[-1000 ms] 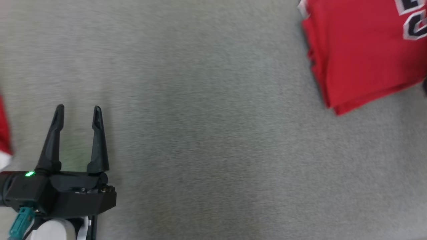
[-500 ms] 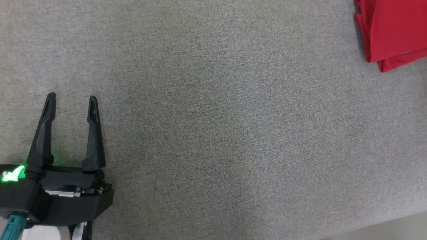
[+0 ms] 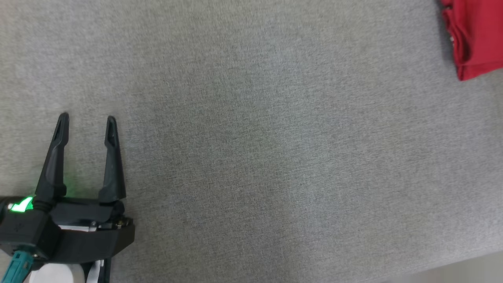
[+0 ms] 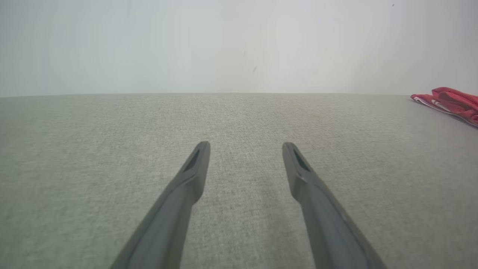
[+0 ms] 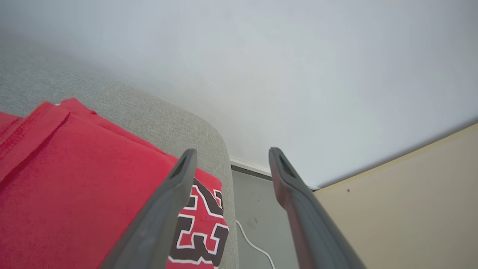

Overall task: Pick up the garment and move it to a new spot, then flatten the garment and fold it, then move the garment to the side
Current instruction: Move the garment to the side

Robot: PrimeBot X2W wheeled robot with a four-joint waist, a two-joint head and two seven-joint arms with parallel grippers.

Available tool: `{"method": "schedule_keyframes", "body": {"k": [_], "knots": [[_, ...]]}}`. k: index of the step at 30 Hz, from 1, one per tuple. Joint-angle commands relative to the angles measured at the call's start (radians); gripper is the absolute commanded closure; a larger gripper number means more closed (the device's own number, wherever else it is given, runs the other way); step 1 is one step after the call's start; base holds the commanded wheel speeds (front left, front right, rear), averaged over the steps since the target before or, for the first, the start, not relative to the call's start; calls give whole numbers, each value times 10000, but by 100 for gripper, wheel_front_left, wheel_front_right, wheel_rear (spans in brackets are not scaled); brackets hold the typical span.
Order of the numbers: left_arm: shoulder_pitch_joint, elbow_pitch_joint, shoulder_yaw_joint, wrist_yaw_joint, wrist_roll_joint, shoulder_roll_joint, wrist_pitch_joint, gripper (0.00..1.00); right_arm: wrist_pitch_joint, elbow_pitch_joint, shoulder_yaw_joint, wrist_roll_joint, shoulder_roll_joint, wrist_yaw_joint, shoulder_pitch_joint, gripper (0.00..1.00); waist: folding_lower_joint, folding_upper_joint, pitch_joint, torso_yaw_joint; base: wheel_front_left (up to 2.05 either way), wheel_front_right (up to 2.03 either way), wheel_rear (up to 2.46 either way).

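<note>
Head view: folded garment upper right, axis unclear; left fingers spread, right fingers out of view.

red garment cut off at head view's right edge

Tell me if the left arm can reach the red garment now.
Doubtful. Nothing blocks it, but the left gripper sits open far across the grey surface from the garment; the right gripper is much nearer.
</note>
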Motion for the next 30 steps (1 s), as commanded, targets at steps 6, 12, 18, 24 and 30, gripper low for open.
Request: {"method": "schedule_keyframes", "body": {"k": [6, 12, 18, 24, 30], "knots": [[520, 303, 234, 116, -243, -102, 2, 0, -556, -163, -366, -59, 684, -29, 548, 0, 0, -1, -1317, 110, 0, 0, 0], [1071, 592, 367, 184, -291, -202, -1, 0, -616, -2236, -1678, -149, 1212, -29, 2119, 0, 0, -1, -2510, 341, 0, 0, 0], [1683, 866, 523, 219, -386, -252, 2, 0, -604, -4406, -3675, -871, 2126, -29, 4806, 0, 0, -1, -3544, 498, 0, 0, 0], [2007, 1319, 642, 243, -447, -277, 0, 0, -606, -6076, -5516, -1533, 3301, -29, 7565, 0, 0, -1, -4251, 821, 0, 0, 0], [2263, 1734, 616, 214, -423, -300, 0, 0, -605, -7178, -6528, -1952, 4419, -29, 9922, 0, 0, -1, -4890, 1075, 0, 0, 0]]}}
